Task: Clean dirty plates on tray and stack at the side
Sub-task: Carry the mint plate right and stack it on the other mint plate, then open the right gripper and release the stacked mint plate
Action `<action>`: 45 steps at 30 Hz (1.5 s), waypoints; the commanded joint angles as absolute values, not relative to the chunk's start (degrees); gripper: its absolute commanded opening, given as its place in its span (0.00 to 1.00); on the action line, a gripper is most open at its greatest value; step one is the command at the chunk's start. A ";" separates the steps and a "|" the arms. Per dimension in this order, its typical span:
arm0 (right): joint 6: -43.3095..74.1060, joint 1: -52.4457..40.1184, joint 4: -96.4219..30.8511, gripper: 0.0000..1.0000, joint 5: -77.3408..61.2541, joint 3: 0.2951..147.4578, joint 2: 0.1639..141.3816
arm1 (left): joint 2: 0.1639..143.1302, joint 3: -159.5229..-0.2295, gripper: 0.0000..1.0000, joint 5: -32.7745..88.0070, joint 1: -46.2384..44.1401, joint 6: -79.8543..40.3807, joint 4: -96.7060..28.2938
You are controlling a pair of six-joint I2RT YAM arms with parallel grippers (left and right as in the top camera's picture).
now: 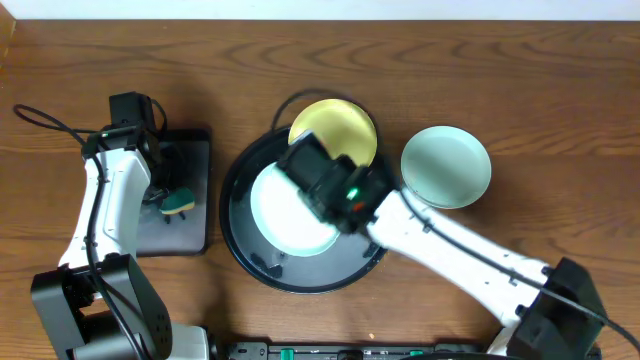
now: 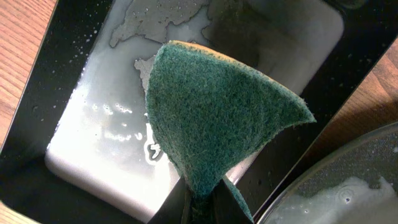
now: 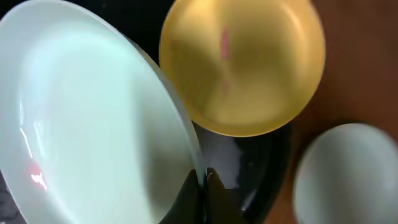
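Pinching with the left jaws the lower tip of a green sponge (image 2: pixel 217 106), with a thin yellow backing along its upper edge. Holding that sponge above a rectangular black tray (image 2: pixel 37 112), wet with a milky, soapy film, at the left of the overhead frame. Clamping with the right jaws, pressed together, the rim of a mint plate (image 3: pixel 93 112), the grip at bottom centre of the right wrist frame. Holds this mint plate above the round black tray (image 1: pixel 240 235), toward its left and centre, partly hidden under the right arm (image 1: pixel 450 250) in the overhead frame; cannot tell whether flat or tipped. Shows a yellow plate (image 1: pixel 333 135) at the upper right of the round black tray, lapping over the raised rim. Shows a second mint plate (image 1: pixel 446 166) off the tray, on the wooden tabletop (image 1: pixel 480 60), just beside the tray's right edge and near the yellow plate without touching it, right of centre in the overhead frame. Shows small dark patches on the tray floor, low in that frame.
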State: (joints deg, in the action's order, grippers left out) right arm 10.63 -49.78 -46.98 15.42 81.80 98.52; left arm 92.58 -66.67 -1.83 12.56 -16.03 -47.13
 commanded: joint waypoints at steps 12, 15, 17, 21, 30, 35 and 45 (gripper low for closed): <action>12.10 -11.75 -53.52 0.01 -12.60 83.57 91.90 | 92.49 -67.83 0.07 -2.11 12.84 -15.05 -47.22; 11.90 -3.11 -56.12 0.01 -9.67 83.44 92.44 | 92.49 -67.83 0.08 -2.11 12.84 -15.05 -47.22; 11.44 0.51 -56.42 0.01 -8.54 82.98 93.10 | 92.49 -67.83 0.07 -2.11 12.84 -15.05 -47.22; 11.25 6.07 -56.14 0.01 -7.73 80.29 96.05 | 92.49 -67.83 0.08 -2.11 12.84 -15.05 -47.22; 11.25 8.99 -56.40 0.01 -7.75 78.72 104.18 | 92.49 -67.83 0.07 -2.11 12.84 -15.05 -47.22; 11.27 8.78 -56.21 0.13 -7.81 78.74 105.67 | 92.49 -67.83 0.07 -2.11 12.84 -15.05 -47.22; 7.99 2.55 -56.58 0.54 -18.74 87.55 105.62 | 92.49 -67.81 0.07 -2.11 12.84 -15.05 -47.18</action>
